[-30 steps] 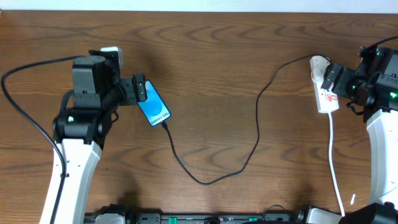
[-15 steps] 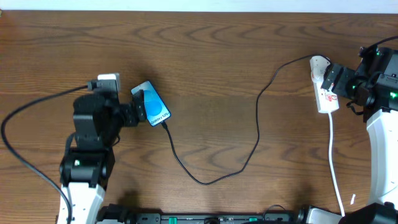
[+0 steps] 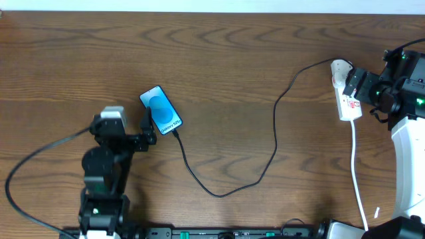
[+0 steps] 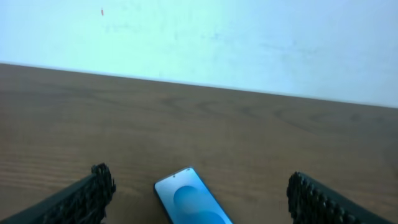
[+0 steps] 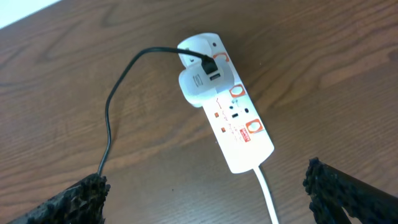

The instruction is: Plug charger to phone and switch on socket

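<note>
Left gripper point(image 3: 148, 131): your jaws stand wide apart and grip nothing. From overhead it sits just beside the lower-left side of the phone, pointing towards it.
Left fingers point(image 4: 93, 196): in your wrist view both ridged black pads show at the bottom corners. The phone lies on the table between them, and neither pad touches it.
Phone point(image 3: 161, 111): it lies flat on the brown table point(image 3: 232, 66), left of centre and turned at a slant. Its blue screen faces up.
Charger point(image 3: 219, 194): the thin black cable meets the lower end of the phone. It then loops down towards the near edge, climbs up the middle and runs right to the socket. You cannot tell from here whether the tip is fully seated in the phone.
Socket point(image 3: 346, 96): the white strip lies at the far right. The cable goes into a white adapter point(image 5: 205, 84) on its far end, and a white cord point(image 3: 355, 166) leaves its near end. The switch positions are too small to read.
Right gripper point(image 3: 357, 85): your jaws are spread fully and hold nothing. It hangs above the socket, and your wrist view shows the strip lying between the two pads.
</note>
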`<state>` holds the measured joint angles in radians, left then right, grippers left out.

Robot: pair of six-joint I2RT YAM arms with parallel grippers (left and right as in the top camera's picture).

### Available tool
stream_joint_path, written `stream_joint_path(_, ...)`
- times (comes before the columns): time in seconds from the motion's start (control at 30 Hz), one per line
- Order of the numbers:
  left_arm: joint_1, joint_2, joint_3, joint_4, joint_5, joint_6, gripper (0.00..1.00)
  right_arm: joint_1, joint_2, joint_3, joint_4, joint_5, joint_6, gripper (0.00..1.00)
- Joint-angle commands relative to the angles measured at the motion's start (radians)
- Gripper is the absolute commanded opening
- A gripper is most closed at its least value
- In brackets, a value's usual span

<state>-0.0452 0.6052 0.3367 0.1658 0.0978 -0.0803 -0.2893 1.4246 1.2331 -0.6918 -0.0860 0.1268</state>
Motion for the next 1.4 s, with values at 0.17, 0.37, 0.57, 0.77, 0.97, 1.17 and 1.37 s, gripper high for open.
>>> stream_joint_path(0.17, 0.000, -0.228, -0.182, 0.088, -0.034, 0.006, 0.91, 0.002, -0.005, -0.003, 0.000, -0.002, 0.015, 0.99)
stream_joint_path(0.37, 0.000, -0.354, -0.258, 0.087, -0.075, 0.006, 0.91, 0.002, -0.005, -0.003, -0.001, -0.002, 0.015, 0.99)
stream_joint_path(0.57, 0.000, -0.456, -0.317, 0.087, -0.089, 0.006, 0.91, 0.002, -0.005, -0.003, -0.001, -0.002, 0.015, 0.99)
stream_joint_path(0.77, 0.000, -0.545, -0.333, 0.015, -0.092, 0.006, 0.91, 0.002, -0.005, -0.003, -0.001, -0.002, 0.015, 0.99)
stream_joint_path(0.97, 0.003, -0.604, -0.333, -0.079, -0.092, 0.008, 0.91, 0.002, -0.005, -0.003, 0.000, -0.002, 0.015, 0.99)
stream_joint_path(1.17, 0.004, -0.604, -0.333, -0.183, -0.092, 0.008, 0.91, 0.002, -0.005, -0.003, -0.001, -0.002, 0.015, 0.99)
stream_joint_path(1.37, 0.006, -0.604, -0.333, -0.240, -0.107, 0.009, 0.91, 0.002, -0.005, -0.003, 0.000, -0.002, 0.015, 0.99)
